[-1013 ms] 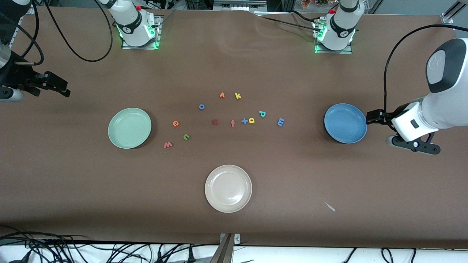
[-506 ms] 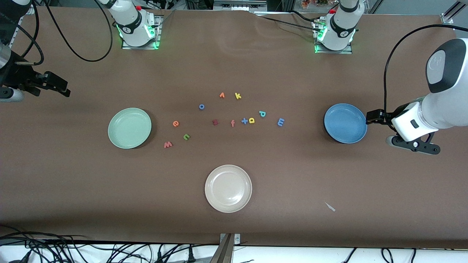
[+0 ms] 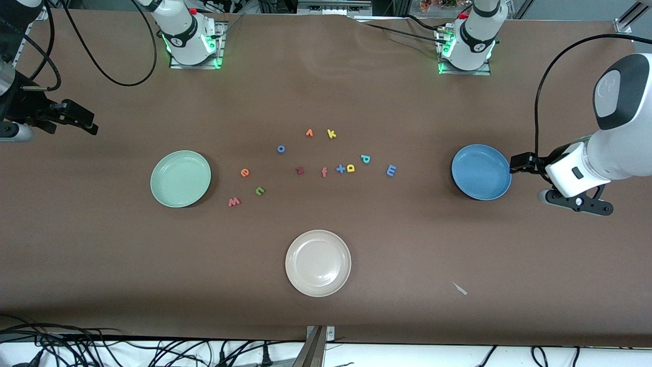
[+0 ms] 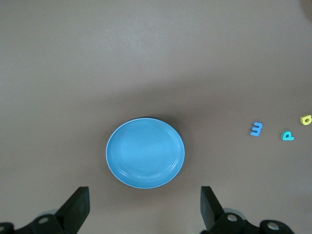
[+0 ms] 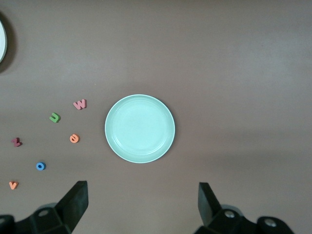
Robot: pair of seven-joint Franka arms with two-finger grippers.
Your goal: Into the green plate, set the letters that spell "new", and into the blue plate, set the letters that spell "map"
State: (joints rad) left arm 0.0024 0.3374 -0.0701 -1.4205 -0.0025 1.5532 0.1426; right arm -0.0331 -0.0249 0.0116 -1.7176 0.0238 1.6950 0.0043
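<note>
Near the pale green plate [image 3: 180, 178] [image 5: 140, 128] lie the orange e [image 3: 245, 172] [image 5: 74, 138], green n [image 3: 260, 191] [image 5: 54, 117] and pinkish w [image 3: 234, 202] [image 5: 80, 104]. Toward the blue plate [image 3: 481, 172] [image 4: 145, 152] lie the blue m [image 3: 391, 170] [image 4: 256, 128], teal p [image 3: 365, 158] [image 4: 288, 136] and yellow a [image 3: 350, 168] [image 4: 305, 119]. Both plates hold nothing. My left gripper [image 3: 578, 203] [image 4: 144, 204] hangs open beside the blue plate at the left arm's end of the table. My right gripper [image 3: 18, 130] [image 5: 141, 204] hangs open at the right arm's end, past the green plate.
A cream plate [image 3: 318, 263] sits nearer the front camera than the letters. Among the letters lie a yellow k [image 3: 331, 134], an orange v [image 3: 309, 133], a blue o [image 3: 280, 149], a dark red z [image 3: 300, 171], a salmon f [image 3: 324, 172] and a blue plus [image 3: 340, 168].
</note>
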